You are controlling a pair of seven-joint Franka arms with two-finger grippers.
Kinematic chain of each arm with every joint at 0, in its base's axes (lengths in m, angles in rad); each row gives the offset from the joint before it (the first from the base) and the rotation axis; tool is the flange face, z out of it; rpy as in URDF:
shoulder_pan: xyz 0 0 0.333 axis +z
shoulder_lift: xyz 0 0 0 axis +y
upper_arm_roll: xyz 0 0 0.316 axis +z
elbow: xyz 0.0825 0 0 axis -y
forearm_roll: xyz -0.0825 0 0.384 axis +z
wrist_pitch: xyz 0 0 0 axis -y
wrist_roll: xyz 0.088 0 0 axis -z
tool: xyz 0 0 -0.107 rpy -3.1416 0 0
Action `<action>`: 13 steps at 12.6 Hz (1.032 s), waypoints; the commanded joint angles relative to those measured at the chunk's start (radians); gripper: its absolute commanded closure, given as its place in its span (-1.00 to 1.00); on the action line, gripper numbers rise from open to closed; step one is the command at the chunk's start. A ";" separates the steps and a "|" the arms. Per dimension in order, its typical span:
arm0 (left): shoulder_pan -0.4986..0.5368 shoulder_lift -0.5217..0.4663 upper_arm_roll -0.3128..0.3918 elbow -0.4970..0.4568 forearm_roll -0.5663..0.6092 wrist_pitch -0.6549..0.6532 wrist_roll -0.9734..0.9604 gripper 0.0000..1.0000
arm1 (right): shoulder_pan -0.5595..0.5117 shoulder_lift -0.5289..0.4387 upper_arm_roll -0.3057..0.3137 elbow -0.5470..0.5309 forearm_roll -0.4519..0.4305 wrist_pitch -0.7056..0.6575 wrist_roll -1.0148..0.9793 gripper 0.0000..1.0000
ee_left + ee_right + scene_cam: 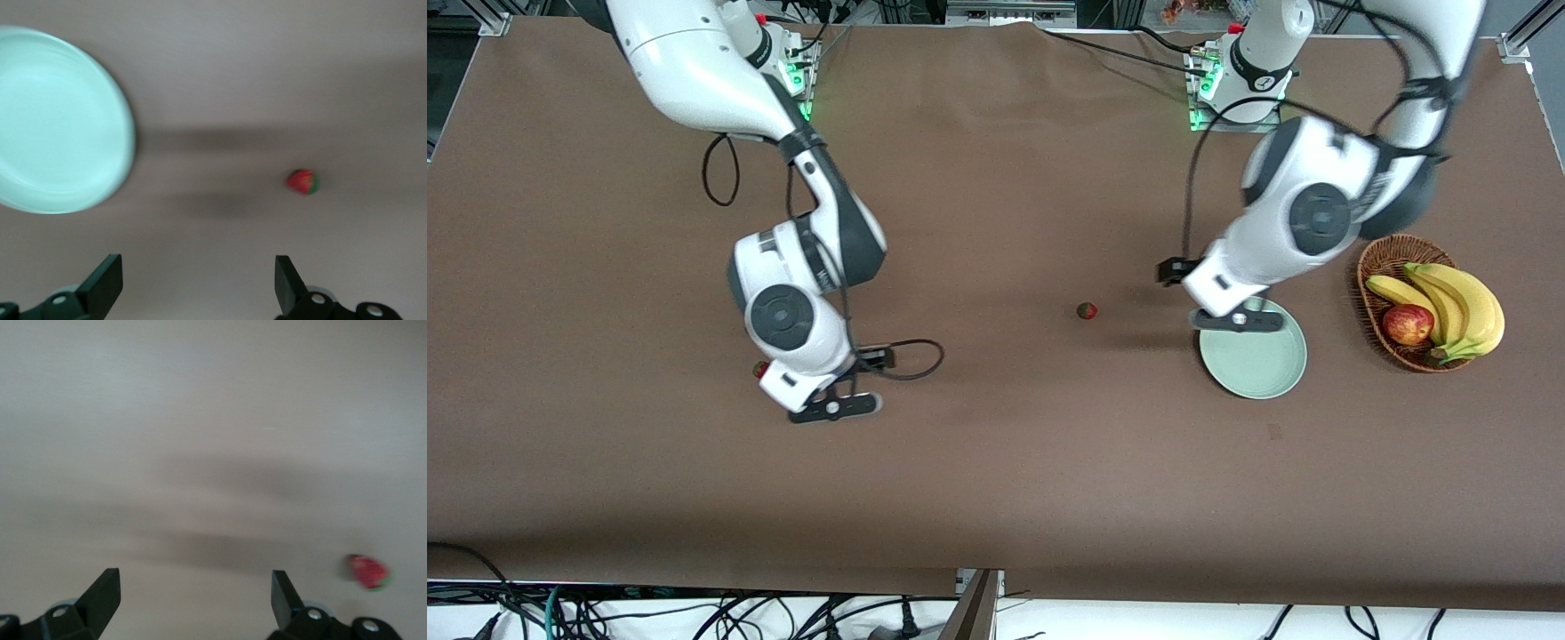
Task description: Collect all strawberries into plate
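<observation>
A: Where did the right tool (831, 407) stand, and in what state?

B: It hung low over the table (996, 462) toward the right arm's end, fingers spread apart and empty. A strawberry (760, 369) lay on the table just beside it, partly hidden by the wrist in the front view. The right wrist view showed that berry (367, 572) off to one side of the open fingers, not between them.

A: And the second strawberry (1086, 310)?

B: It lay on the bare table between the two arms, closer to the plate (1263, 369) than to the right tool. The left wrist view showed it (303, 181) ahead of the left tool (200, 290), apart from the plate.

A: State of the left tool (1236, 321)?

B: Fingers apart, holding nothing, over the plate's rim. No berry was visible in the plate. A third berry could not be found.

A: Which relation governed the coming move?

B: Probably the sideways offset of the near berry from the right tool; the tool needed to shift until the berry sat between its fingers.
</observation>
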 commanded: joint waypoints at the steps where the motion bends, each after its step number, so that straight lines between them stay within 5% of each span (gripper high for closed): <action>1: -0.092 0.116 0.002 -0.015 0.146 0.144 -0.248 -1.00 | -0.081 -0.013 0.011 -0.068 0.011 -0.025 -0.117 -1.00; 5: -0.197 0.262 0.003 -0.004 0.355 0.282 -0.612 -1.00 | -0.155 0.000 0.011 -0.091 0.002 -0.026 -0.218 -1.00; 8: -0.226 0.291 0.006 0.014 0.363 0.306 -0.674 -1.00 | -0.192 0.015 0.010 -0.093 -0.002 -0.015 -0.278 -1.00; 11: -0.223 0.311 0.011 0.031 0.468 0.356 -0.676 -0.74 | -0.215 0.044 0.010 -0.108 -0.002 0.049 -0.307 -1.00; 13: -0.220 0.322 0.011 0.030 0.499 0.359 -0.677 -0.32 | -0.218 0.047 0.011 -0.132 -0.002 0.082 -0.310 -1.00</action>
